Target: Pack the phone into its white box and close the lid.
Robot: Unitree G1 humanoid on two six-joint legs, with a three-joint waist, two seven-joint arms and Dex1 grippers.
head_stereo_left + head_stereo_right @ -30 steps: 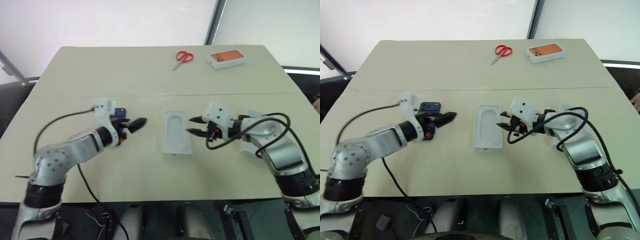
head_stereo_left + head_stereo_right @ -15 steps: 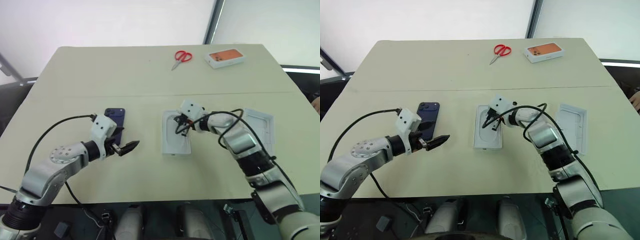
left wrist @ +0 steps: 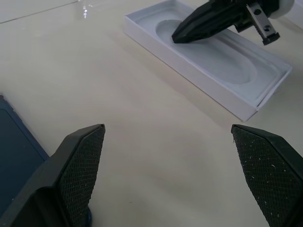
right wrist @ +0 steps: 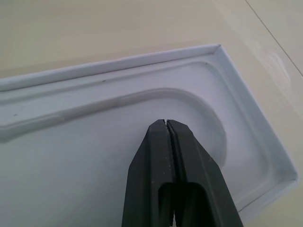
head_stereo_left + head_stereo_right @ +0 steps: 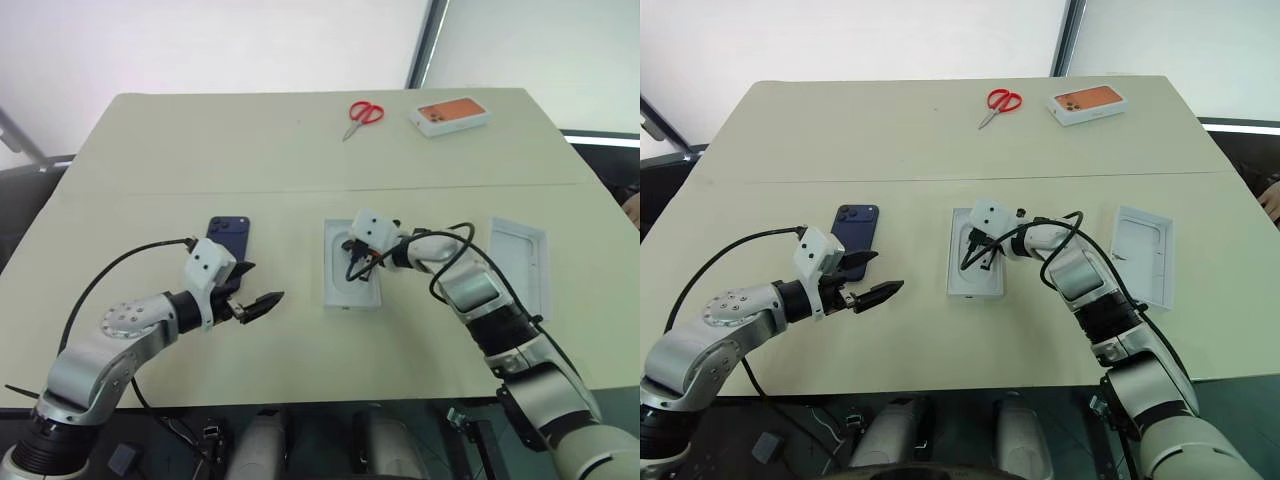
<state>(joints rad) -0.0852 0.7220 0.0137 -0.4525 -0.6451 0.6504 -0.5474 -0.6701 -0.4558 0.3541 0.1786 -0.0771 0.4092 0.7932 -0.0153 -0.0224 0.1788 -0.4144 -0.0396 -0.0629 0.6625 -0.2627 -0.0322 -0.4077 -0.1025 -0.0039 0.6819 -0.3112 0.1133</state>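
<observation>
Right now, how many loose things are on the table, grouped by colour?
White: 2, the white box with the moulded insert and the lid.
Dark blue: 1, the phone.
Red: 1, the scissors.
White with orange top: 1, the small box.
Total: 5.

Phone (image 5: 229, 236) left of white box (image 5: 352, 267).

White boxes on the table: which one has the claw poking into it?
The middle white box, with the oval-dented insert, has the shut right claw inside. The one at the right edge and the orange-topped one sit alone.
</observation>
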